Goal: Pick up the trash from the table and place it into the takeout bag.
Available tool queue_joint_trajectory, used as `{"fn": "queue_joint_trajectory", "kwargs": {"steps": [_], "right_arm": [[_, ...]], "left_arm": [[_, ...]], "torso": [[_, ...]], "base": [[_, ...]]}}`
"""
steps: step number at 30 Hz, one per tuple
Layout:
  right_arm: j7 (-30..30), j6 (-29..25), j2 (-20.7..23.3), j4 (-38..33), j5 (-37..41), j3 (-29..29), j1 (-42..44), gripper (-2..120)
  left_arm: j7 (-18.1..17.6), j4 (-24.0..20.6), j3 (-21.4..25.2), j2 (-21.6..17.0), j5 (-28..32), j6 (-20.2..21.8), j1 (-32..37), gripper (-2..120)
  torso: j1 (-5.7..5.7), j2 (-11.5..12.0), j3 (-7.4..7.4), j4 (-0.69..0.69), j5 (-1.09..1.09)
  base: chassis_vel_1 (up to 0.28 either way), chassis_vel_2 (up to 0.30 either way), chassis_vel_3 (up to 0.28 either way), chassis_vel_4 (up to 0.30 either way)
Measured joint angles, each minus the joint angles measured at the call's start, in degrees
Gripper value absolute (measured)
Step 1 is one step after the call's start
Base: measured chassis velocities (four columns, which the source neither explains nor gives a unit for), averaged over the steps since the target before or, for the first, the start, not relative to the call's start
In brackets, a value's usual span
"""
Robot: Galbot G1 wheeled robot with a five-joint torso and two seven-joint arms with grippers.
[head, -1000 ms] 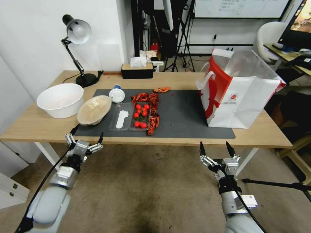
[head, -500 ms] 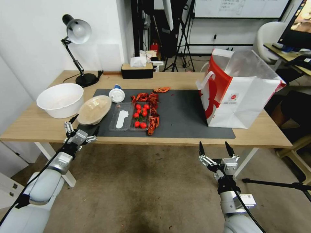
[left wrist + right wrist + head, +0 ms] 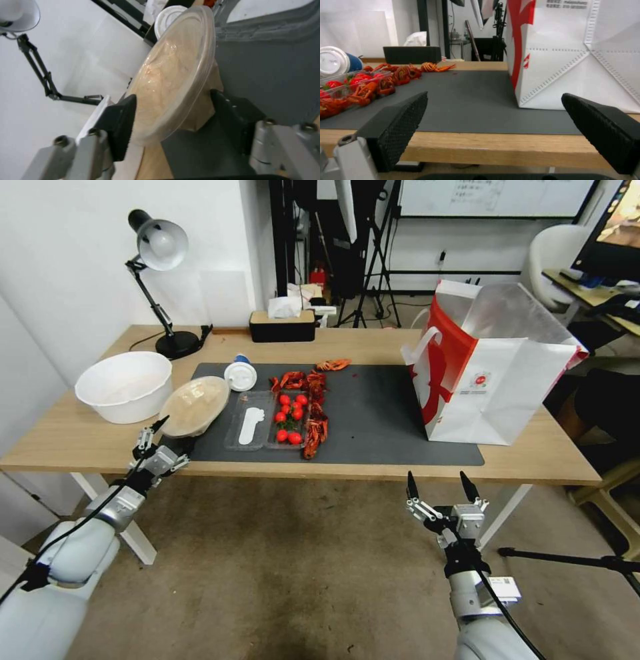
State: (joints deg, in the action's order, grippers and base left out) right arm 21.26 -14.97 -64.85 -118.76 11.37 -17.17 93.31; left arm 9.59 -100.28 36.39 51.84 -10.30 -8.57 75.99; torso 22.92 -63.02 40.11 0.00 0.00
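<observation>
With fingers spread, the left hand (image 3: 162,439) straddles the near rim of the tilted round beige bowl (image 3: 194,405) on the worktop (image 3: 373,343), while the right hand (image 3: 439,489) waits released just in front of the worktop's front edge, near the takeout bag (image 3: 497,370).

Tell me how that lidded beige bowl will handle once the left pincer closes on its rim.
The beige bowl already sits tilted, so it may tip or swing. Its clear lid looks thin and glossy, likely flexing or slipping under the left pincer, which is open around its rim. It probably weighs little.
</observation>
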Motion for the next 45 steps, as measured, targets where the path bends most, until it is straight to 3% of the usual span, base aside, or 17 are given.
{"fn": "queue_joint_trajectory", "kwargs": {"steps": [4,5,11,19,29,31,41,45], "right_arm": [[0.0,0.0,0.0,0.1,0.0,0.1,-0.1,100],[0.0,0.0,0.1,0.1,0.0,0.2,-0.3,100],[-0.1,0.1,0.1,0.6,0.0,0.7,-1.0,100],[-0.3,0.2,0.1,0.9,0.1,1.0,-1.5,100],[-0.4,0.5,0.1,0.8,0.1,1.1,-1.8,99],[-0.4,0.5,0.1,0.8,0.0,1.1,-1.8,99],[-0.4,0.7,0.0,0.7,0.0,1.1,-2.1,99],[-0.4,1.1,0.1,0.7,0.0,1.7,-3.1,99]], "left_arm": [[0.1,0.0,0.0,-0.4,0.0,0.0,0.1,55],[0.2,-0.1,0.0,-1.1,0.0,-0.1,0.2,42],[2.9,-0.2,-0.3,-7.5,0.2,-0.7,0.7,35],[4.0,-0.2,0.0,-9.0,0.5,-1.9,1.8,13],[4.7,-0.7,0.1,-9.7,0.4,-3.6,1.7,6],[4.8,-2.6,0.2,-9.9,0.7,-4.0,1.7,0],[4.8,-7.4,0.2,-12.1,3.8,-3.4,-0.3,0],[4.7,-9.4,0.2,-14.6,7.2,-2.4,-2.2,0]], "torso": [[0.00,0.0,0.00,0.01,0.00],[0.00,0.0,0.00,0.02,0.00],[0.00,0.0,0.00,-0.01,-0.01],[0.00,0.0,0.00,0.00,-0.01],[0.00,0.0,0.00,0.01,0.00],[0.00,0.0,0.00,0.00,-0.01],[0.00,0.0,0.00,0.00,0.00],[0.00,0.0,0.00,0.00,-0.01]], "base": [[0.000,0.000,0.000,0.000],[0.000,0.000,0.000,0.000],[0.000,0.000,0.000,0.000],[0.000,0.000,0.000,0.000],[0.000,0.000,0.000,0.000],[0.000,0.000,0.000,0.000],[0.000,0.000,0.000,0.000],[0.000,0.000,0.000,0.000]]}}
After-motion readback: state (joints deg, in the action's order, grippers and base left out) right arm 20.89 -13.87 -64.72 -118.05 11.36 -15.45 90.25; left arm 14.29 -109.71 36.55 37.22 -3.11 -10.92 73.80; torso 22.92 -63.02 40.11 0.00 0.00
